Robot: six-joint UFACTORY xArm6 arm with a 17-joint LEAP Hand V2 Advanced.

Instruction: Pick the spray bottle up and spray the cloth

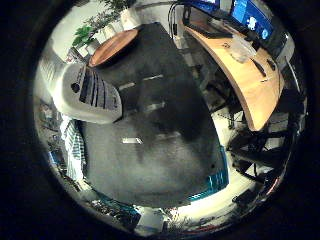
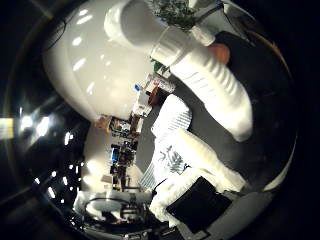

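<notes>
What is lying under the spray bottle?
The white spray bottle is close to the palm, and the hand has fingers against it. Beneath lies the striped cloth on the dark table. The cloth's far part is covered by the bottle.

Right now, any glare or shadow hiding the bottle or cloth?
Thumb side view: bright glints dot the white spray bottle, close to the palm; the striped cloth is evenly lit. Little finger side view: a broad shadow and pale light patches lie on the dark mat, clear of the bottle.
</notes>
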